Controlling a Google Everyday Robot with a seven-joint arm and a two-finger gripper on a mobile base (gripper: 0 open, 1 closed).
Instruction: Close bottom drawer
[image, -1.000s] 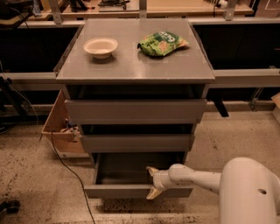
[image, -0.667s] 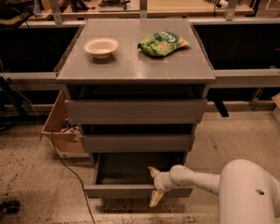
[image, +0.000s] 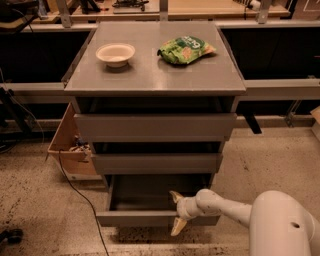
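The bottom drawer (image: 150, 218) is the lowest of three grey drawers in the cabinet. It stands pulled out, and its shallow grey inside (image: 150, 192) shows empty. My gripper (image: 176, 212) is at the right part of the drawer's front edge. One pale fingertip (image: 175, 196) points up over the drawer's inside and the other (image: 177, 227) hangs down in front of the drawer front, so the front edge lies between them. My white arm (image: 235, 210) reaches in from the lower right.
The cabinet top (image: 150, 75) holds a white bowl (image: 115, 53) and a green snack bag (image: 186, 49). The top drawer (image: 155, 127) and middle drawer (image: 156, 163) stick out slightly. A cardboard box (image: 67, 145) and a black cable (image: 80, 195) lie on the floor at the left.
My gripper has shifted slightly down at the drawer's front edge, with the lower finger still hanging in front of the drawer front. The drawer has not visibly moved.
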